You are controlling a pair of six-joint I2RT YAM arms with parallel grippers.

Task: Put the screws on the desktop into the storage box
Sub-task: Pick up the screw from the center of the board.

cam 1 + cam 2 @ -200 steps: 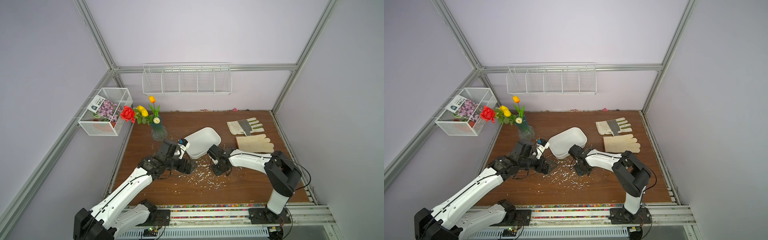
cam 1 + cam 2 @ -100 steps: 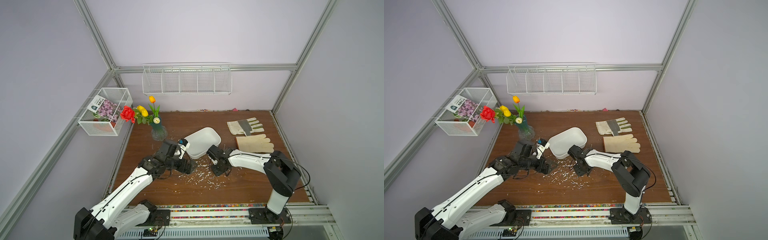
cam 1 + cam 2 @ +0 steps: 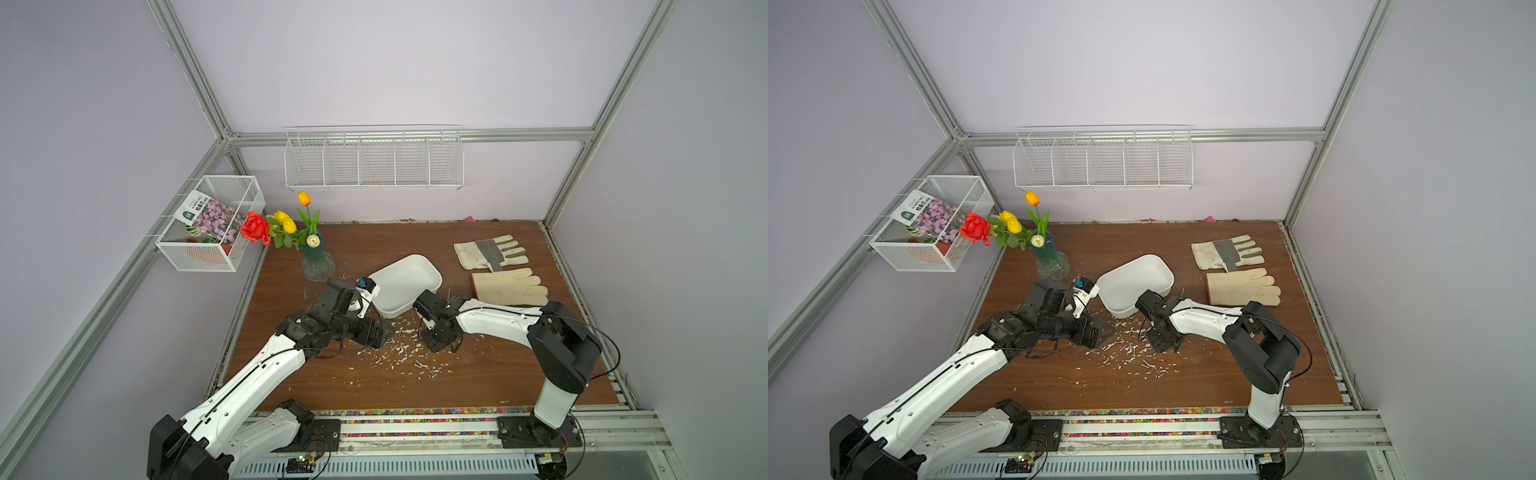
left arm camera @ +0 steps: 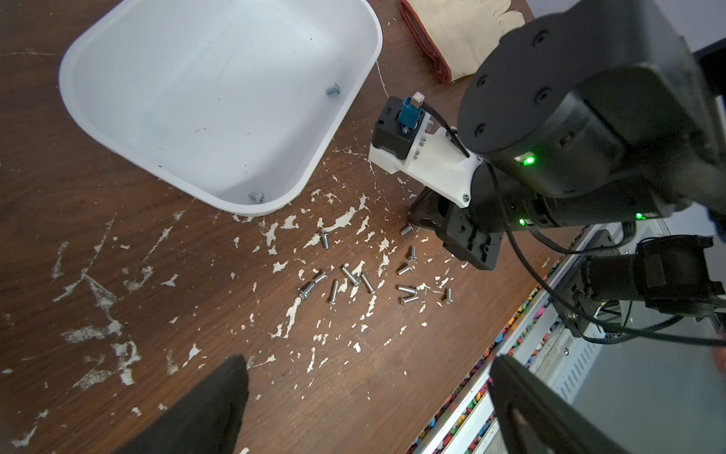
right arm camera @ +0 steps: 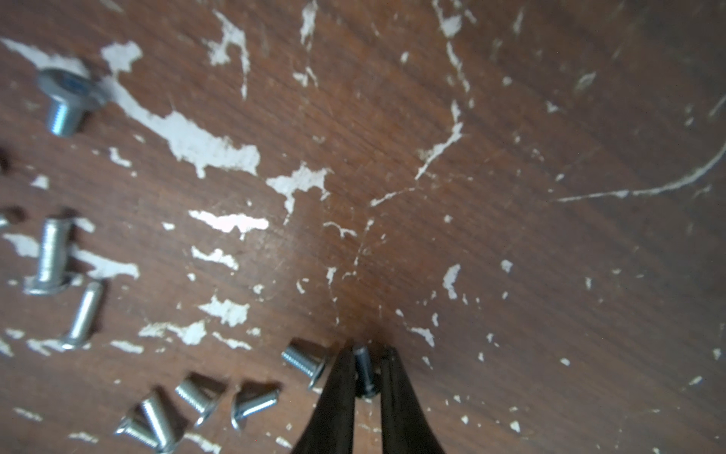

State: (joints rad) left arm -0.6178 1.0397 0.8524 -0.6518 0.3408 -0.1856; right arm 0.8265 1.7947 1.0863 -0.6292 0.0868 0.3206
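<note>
Several screws (image 4: 349, 275) lie scattered on the desktop (image 3: 478, 374), in front of the storage box (image 3: 405, 282). Two screws (image 4: 333, 90) lie inside the box (image 4: 204, 78). In the right wrist view my right gripper (image 5: 367, 351) is down at the board, shut on one small screw (image 5: 363, 371), with more screws (image 5: 304, 363) close beside it. In both top views it (image 3: 440, 345) sits at the right edge of the scatter. My left gripper (image 4: 369, 373) hovers open over the board left of the scatter (image 3: 382, 330), holding nothing.
Two work gloves (image 3: 490, 252) (image 3: 509, 286) lie at the back right. A glass vase of flowers (image 3: 318, 266) stands back left, near the box. Wire baskets hang on the back wall (image 3: 374, 160) and the left wall (image 3: 212, 224). A metal rail (image 3: 415, 424) runs along the front edge.
The right gripper's jaws have closed onto the screw at the board. Both arms have stayed almost where they were.
</note>
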